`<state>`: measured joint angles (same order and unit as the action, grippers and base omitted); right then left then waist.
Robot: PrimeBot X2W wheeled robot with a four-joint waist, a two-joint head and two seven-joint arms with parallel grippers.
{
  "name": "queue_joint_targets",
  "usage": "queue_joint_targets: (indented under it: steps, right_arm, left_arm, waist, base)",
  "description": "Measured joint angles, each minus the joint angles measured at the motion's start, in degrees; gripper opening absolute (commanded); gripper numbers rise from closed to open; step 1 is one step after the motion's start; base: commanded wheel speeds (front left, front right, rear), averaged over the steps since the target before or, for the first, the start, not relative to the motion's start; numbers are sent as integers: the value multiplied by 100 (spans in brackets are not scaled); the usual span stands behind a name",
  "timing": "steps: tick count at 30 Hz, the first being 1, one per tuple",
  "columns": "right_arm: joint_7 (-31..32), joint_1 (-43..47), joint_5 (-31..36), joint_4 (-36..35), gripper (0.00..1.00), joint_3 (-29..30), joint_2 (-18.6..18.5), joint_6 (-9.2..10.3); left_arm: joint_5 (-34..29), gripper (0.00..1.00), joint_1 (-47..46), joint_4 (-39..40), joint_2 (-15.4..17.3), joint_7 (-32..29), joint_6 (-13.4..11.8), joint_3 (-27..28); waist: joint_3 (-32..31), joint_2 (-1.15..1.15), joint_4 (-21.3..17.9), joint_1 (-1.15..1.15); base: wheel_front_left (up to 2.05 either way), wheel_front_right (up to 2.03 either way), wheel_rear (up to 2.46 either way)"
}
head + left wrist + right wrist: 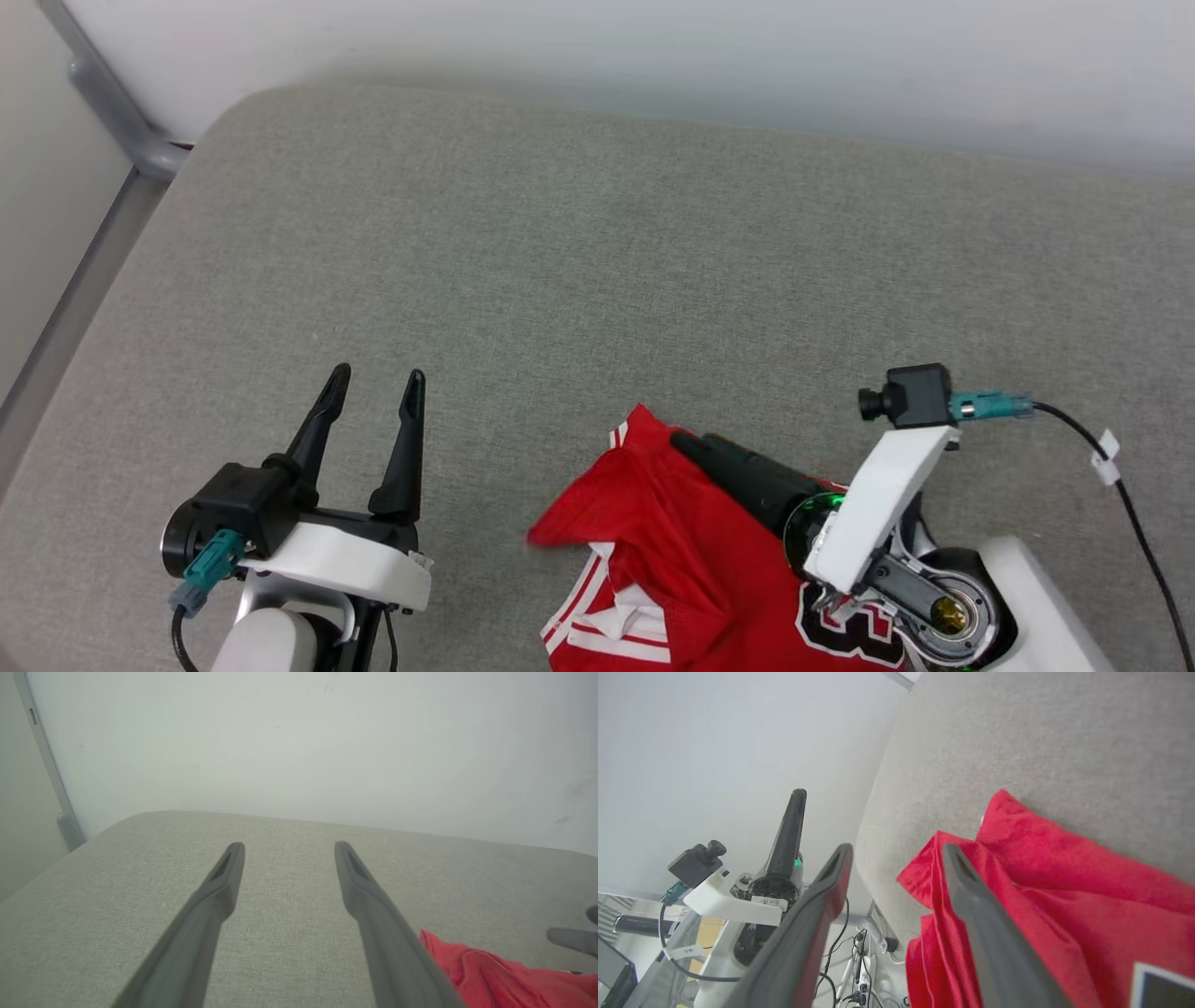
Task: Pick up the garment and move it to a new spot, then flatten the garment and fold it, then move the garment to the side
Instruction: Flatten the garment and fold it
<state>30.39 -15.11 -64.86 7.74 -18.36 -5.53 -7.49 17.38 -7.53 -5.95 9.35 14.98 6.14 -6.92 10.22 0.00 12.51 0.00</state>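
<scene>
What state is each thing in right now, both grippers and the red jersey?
left gripper: open, empty, above the grey cushion.
right gripper: open, fingers over the jersey.
red jersey: crumpled, unfolded, lying on the cushion's near edge.

The right gripper (894,856) stands spread wide, one finger lying over the crumpled garment (1064,896).

A: Where's the garment (672,551)?
B: Crumpled at the near edge of the grey surface (560,261), red folds bunched up, white-striped trim and a black-and-white number print showing.
</scene>
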Motion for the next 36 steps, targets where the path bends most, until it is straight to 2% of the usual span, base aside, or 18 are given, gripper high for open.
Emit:
queue_joint_targets:
  steps: [2, 4, 9, 15, 17, 20, 23, 28, 36]
  right_arm:
    - [-364, 21, 255, -203, 100, 3, -141, 0]
    - [-808, 28, 835, -265, 100, 87, -308, 0]
    - [-1567, 331, 2126, -253, 100, 692, -481, 0]
    - [-1857, 805, 3758, -428, 100, 1860, -420, 0]
    - [-1986, 952, 4320, -631, 100, 2225, -293, 0]
    - [-2346, 1138, 5132, -988, 100, 2607, -126, 0]
    - [-2746, 1327, 5698, -1278, 100, 2731, 8, -1]
    - [-3150, 1692, 5990, -1403, 100, 2664, 144, -1]
    - [-3218, 2233, 5866, -1477, 100, 2538, 241, -1]
  left_arm:
    - [-21, 100, 10, -1, -3, 1, 1, 8]
    - [-53, 100, 34, 1, -1, 1, 1, 20]
    - [-99, 100, 139, 2, 3, 1, -29, 78]
    - [-101, 100, 263, -47, -3, 8, -137, 185]
    - [-101, 100, 292, -73, -2, 9, -169, 204]
    - [-108, 100, 374, -105, -2, 9, -227, 236]
    - [-118, 100, 396, -101, -3, 9, -261, 259]
    - [-158, 100, 563, -175, -1, 8, -281, 244]
    - [-201, 100, 879, -181, -23, 9, -323, 214]
  waist:
    - [-45, 0, -71, 0]
    - [-94, 0, -148, 0]
    - [-232, 0, -360, 0]
    - [-420, 0, -631, 0]
    - [-494, 0, -710, 0]
    - [-601, 0, -813, 0]
    - [-709, 0, -878, 0]
    - [-903, 0, -935, 0]
    - [-1130, 0, -975, -1]
  base:
    - [0, 0, 0]
    - [0, 0, 0]
    - [0, 0, 0]
    - [0, 0, 0]
    - [0, 0, 0]
    - [0, 0, 0]
    - [0, 0, 0]
    - [0, 0, 0]
    - [0, 0, 0]
